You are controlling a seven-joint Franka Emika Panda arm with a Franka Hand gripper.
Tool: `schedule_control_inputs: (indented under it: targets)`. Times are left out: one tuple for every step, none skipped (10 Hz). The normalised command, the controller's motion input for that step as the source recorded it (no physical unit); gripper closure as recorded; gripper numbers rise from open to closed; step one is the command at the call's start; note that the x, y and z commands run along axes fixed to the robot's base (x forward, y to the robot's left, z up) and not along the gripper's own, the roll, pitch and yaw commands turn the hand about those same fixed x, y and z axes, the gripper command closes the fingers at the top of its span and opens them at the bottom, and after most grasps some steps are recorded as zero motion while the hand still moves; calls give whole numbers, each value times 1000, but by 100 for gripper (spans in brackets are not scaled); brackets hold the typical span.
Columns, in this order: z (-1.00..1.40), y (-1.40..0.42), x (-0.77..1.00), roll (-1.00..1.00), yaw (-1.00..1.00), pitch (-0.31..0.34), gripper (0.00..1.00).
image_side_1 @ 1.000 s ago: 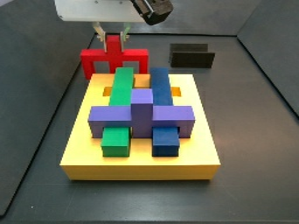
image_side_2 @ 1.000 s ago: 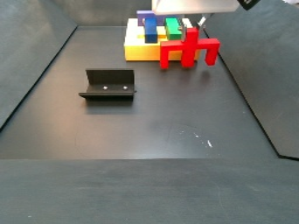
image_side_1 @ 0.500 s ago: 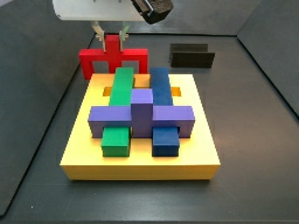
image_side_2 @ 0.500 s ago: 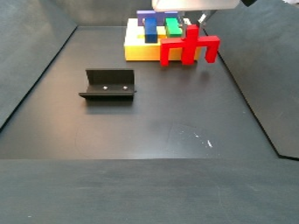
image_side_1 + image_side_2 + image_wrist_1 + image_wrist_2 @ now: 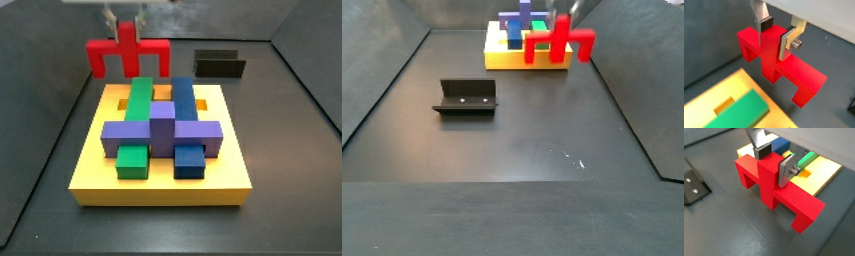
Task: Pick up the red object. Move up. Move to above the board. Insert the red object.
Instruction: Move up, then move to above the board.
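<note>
The red object (image 5: 128,56) hangs in the air beyond the far end of the board (image 5: 160,186), clear of the floor. My gripper (image 5: 127,20) is shut on its upright stem from above. In both wrist views the silver fingers (image 5: 765,25) clamp the stem, with the bar and two legs (image 5: 784,67) below them. The red object (image 5: 777,195) and gripper (image 5: 776,160) sit beside the board's edge (image 5: 825,170). In a side view the piece (image 5: 560,42) floats next to the board (image 5: 505,61), under the gripper (image 5: 565,12).
The board carries a green block (image 5: 139,95), a blue block (image 5: 182,95) and a purple cross block (image 5: 163,128). The dark fixture (image 5: 221,64) stands on the floor beside the board's far end and also shows in other views (image 5: 465,97) (image 5: 693,184). Dark walls ring the floor.
The gripper has risen with the red object in it. The piece has left the floor and now hangs higher at the board's far end.
</note>
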Motion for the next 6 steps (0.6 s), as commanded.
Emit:
schedule_control_inputs:
  targets:
    - [241, 8, -51, -74, -22, 39, 100]
    - [1400, 0, 0, 0, 0, 0, 100]
    - [1400, -3, -9, 8, 9, 21, 100]
    - [1400, -7, -60, -24, 2, 29, 100]
    - [1400, 2, -26, -40, 3, 3, 100]
    - [771, -5, 59, -34, -3, 72, 100]
